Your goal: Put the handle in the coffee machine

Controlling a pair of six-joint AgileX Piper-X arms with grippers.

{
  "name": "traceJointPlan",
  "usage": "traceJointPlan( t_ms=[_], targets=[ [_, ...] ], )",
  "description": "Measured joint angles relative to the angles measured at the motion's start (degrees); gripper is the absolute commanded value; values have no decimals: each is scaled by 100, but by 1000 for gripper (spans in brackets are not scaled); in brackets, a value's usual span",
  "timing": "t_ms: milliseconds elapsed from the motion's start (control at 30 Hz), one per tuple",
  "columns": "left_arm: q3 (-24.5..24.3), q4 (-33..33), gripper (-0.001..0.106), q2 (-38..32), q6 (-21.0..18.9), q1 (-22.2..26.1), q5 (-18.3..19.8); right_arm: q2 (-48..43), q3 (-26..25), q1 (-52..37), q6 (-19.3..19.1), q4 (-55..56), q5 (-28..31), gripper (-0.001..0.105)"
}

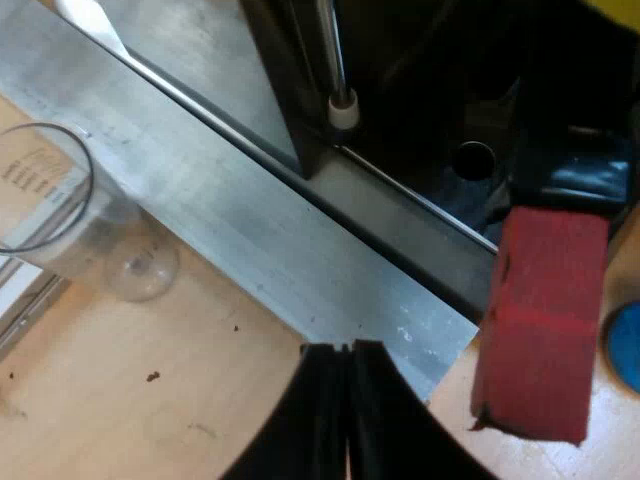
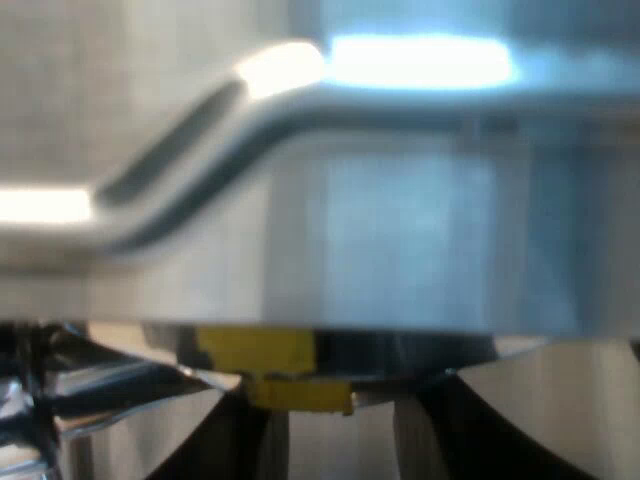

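The left gripper [image 1: 347, 355] has its two black fingers pressed together with nothing between them. It sits over the pale wooden tabletop [image 1: 180, 400], just at the edge of the espresso machine's brushed-metal base [image 1: 250, 230].

Near those fingertips, but apart from them, is the dark holder handle with a red fabric-wrapped end [image 1: 545, 320]. It hangs at the machine's black front, over the corner of the base (its upper part runs into shadow, so I cannot tell whether it is locked in). A round blue object [image 1: 625, 345] peeks out just beside the red end. Further along the front, a thin steel wand with a white tip [image 1: 341, 105] points down toward the base. A clear measuring glass with printed markings [image 1: 70, 215] rests on the wood against the base's edge.

The right gripper [image 2: 330, 415] has its dark fingers apart and close against a brushed silver panel [image 2: 400, 240], with a short yellow strip [image 2: 265, 352] at the fingertips.
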Motion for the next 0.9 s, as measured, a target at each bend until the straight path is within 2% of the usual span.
traceJointPlan(
  t_ms=[200, 233, 267, 567, 900],
  targets=[
    [0, 0, 0, 247, 30, 0, 110, 0, 8, 0, 0, 3, 0, 28],
    [0, 12, 0, 261, 35, 0, 181, 0, 8, 0, 0, 3, 0, 28],
    [0, 35, 0, 323, 33, -24, 417, 0, 8, 0, -11, 3, 0, 28],
    [0, 283, 0, 325, 33, -379, 474, 0, 8, 0, -29, 3, 0, 28],
    [25, 749, 0, 325, 21, -411, 601, 0, 8, -4, -43, 3, 0, 28]
  ],
)
